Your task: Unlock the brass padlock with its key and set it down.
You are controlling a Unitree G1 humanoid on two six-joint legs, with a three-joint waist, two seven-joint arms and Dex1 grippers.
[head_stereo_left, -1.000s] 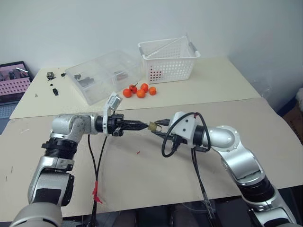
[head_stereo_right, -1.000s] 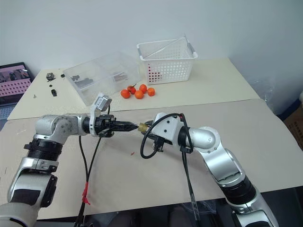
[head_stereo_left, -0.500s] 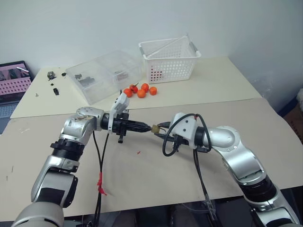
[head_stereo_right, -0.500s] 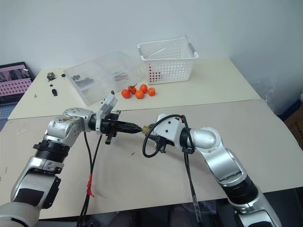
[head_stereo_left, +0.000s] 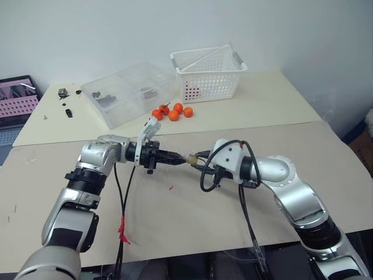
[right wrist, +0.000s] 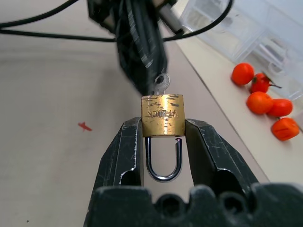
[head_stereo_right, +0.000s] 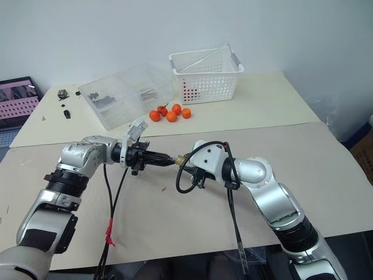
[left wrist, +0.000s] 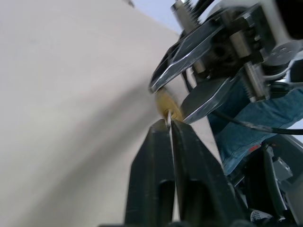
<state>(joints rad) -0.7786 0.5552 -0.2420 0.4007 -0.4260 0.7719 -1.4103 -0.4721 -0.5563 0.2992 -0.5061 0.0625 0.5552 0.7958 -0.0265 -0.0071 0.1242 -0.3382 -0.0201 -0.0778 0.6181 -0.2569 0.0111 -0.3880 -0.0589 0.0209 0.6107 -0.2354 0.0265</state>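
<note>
The brass padlock [right wrist: 163, 115] hangs above the table between both arms, its silver shackle [right wrist: 163, 165] pointing back toward the right wrist. My right gripper [right wrist: 163, 125] is shut on the padlock's gold body, one finger [right wrist: 125, 151] on each side. The key [right wrist: 162, 81] sticks out of the padlock's far end, its round head showing. My left gripper [head_stereo_left: 182, 158] comes in from the left, its black fingers [left wrist: 154, 156] closed to a thin slit on the key [left wrist: 168, 117]. In the head views the padlock [head_stereo_left: 191, 158] sits where the two grippers meet.
A white basket [head_stereo_left: 207, 73] and a clear plastic box [head_stereo_left: 125, 93] stand at the back, with several small orange fruits [head_stereo_left: 173, 112] in front of them. A red speck [head_stereo_left: 170, 188] lies on the tabletop under the grippers. Black cables [head_stereo_left: 119, 204] hang from both wrists.
My left hand has sunk a little and its wrist has rolled, still at the key. The right gripper and the padlock have stayed in place.
</note>
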